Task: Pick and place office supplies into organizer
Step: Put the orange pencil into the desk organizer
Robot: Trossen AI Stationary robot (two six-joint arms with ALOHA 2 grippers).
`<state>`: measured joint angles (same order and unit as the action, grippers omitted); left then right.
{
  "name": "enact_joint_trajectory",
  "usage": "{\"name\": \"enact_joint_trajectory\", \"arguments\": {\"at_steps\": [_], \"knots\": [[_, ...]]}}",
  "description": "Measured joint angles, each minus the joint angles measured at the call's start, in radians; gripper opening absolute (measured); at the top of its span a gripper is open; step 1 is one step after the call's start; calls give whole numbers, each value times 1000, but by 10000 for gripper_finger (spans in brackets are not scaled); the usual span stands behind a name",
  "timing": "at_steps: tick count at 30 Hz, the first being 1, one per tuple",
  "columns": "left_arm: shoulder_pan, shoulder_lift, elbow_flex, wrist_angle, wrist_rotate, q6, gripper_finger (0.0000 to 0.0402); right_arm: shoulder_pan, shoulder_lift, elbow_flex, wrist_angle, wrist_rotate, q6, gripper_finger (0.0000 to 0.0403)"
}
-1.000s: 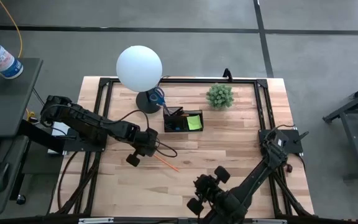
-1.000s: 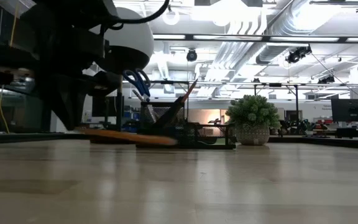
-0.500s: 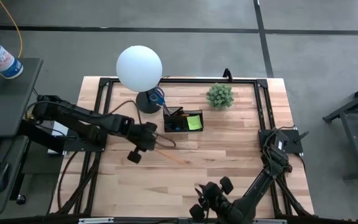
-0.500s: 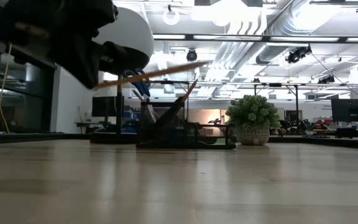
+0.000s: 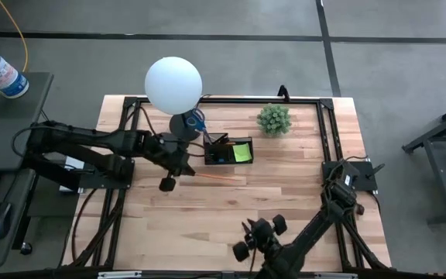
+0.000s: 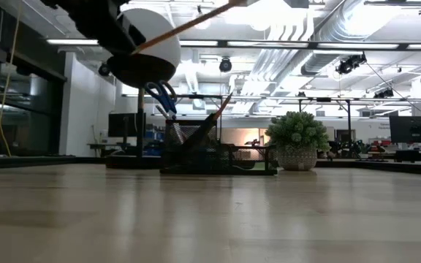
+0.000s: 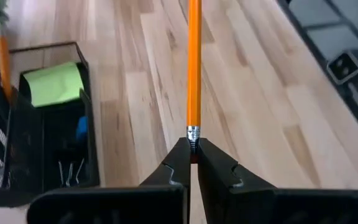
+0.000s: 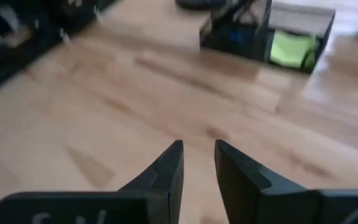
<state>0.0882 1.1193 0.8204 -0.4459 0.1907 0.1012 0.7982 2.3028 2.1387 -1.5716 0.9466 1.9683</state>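
My left gripper [image 5: 178, 167] hangs over the table just left of the organizer [image 5: 228, 150], shut on an orange pencil [image 5: 217, 177] that sticks out toward the table's right. The organizer, a black mesh caddy [image 7: 48, 137], holds a lime-green sticky-note pad [image 7: 55, 84], blue-handled scissors [image 6: 163, 95], dark pens and another pencil [image 7: 3, 59] that leans on its wall. Near the table's front edge my right gripper [image 8: 199, 155] stands open, nothing between its fingers. My left gripper pinches the pencil's eraser end [image 7: 193, 138], just behind the metal band, between its two fingertips [image 7: 179, 163]. The pencil runs straight out ahead of the fingers, in line with them. It is lifted clear of the table; in the low view its free end [image 6: 232, 4] shows higher than the held end.
A lamp with a white globe [image 5: 173, 84] and a round black base [image 5: 184, 125] stands behind the organizer's left end. A small potted plant [image 5: 273, 118] sits at the far right. Bare wood lies between the organizer and the right gripper.
My left gripper has risen and drawn back toward the table's far left, turning as it went. The pencil, which lay on the table, is lifted clear; it has swung from pointing near-right to pointing almost straight right.
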Motion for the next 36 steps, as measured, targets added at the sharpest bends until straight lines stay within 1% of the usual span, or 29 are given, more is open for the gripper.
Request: {"name": "enact_joint_trajectory", "arguments": {"at_steps": [6, 11, 17, 22, 24, 28, 36], "knots": [[3, 0, 0, 72, 10, -64, 0, -63, -16, -10, 1, 133, 9, 82], [4, -13, 0, 89, 28, -91, 0, -88, -37, -11, 1, 211, -5, 82], [4, -64, 0, 124, 21, -115, 0, -87, -42, -11, 1, 235, -7, 82], [7, -71, 0, 188, -64, -122, 0, -95, -42, -11, 1, 257, -9, 82], [29, -56, 0, 248, -88, -133, 0, -99, -42, -11, 1, 258, -9, 82], [78, -31, 0, 368, -62, -163, 0, -108, -46, -12, 1, 294, -13, 82], [189, 10, -17, 424, 15, -162, 0, -150, -99, -12, 0, 411, -74, 82]]}}
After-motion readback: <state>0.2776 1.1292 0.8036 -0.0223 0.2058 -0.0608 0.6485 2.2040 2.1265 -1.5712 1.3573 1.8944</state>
